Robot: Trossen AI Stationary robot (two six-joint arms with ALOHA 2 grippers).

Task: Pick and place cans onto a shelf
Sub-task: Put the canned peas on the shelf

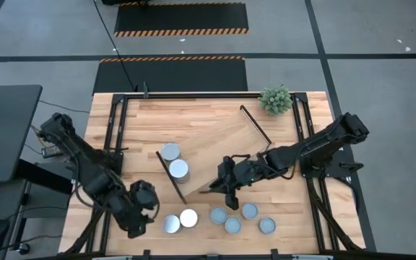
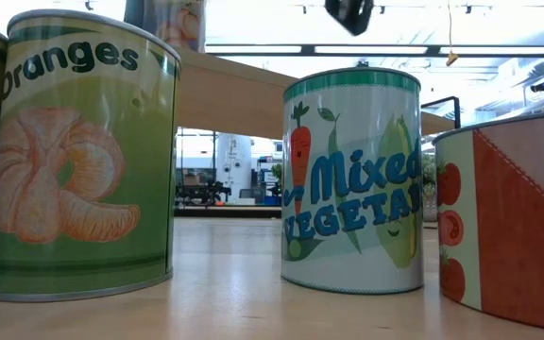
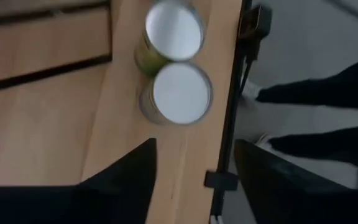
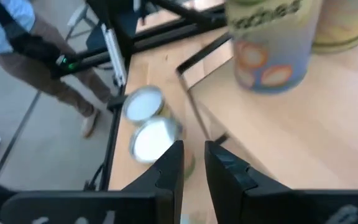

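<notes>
The light-wood shelf (image 1: 211,148) lies slantwise across the table's middle, with a black bar at each end. Two cans (image 1: 170,152) (image 1: 179,170) stand on its left end. Two white-topped cans (image 1: 172,224) (image 1: 188,218) and several blue-grey-topped cans (image 1: 232,225) stand on the table near the front edge. My left gripper (image 1: 139,209) is open and empty, just left of the white-topped pair (image 3: 180,93). My right gripper (image 1: 226,184) hovers at the shelf's near edge with its fingers (image 4: 169,168) almost together, holding nothing.
A small green plant (image 1: 276,100) stands at the far right corner. Black frame rails (image 1: 110,144) run along both table sides. The low view shows an Oranges can (image 2: 83,161) and a Mixed Vegetables can (image 2: 352,179) close up. A person's legs (image 3: 322,93) stand beside the table.
</notes>
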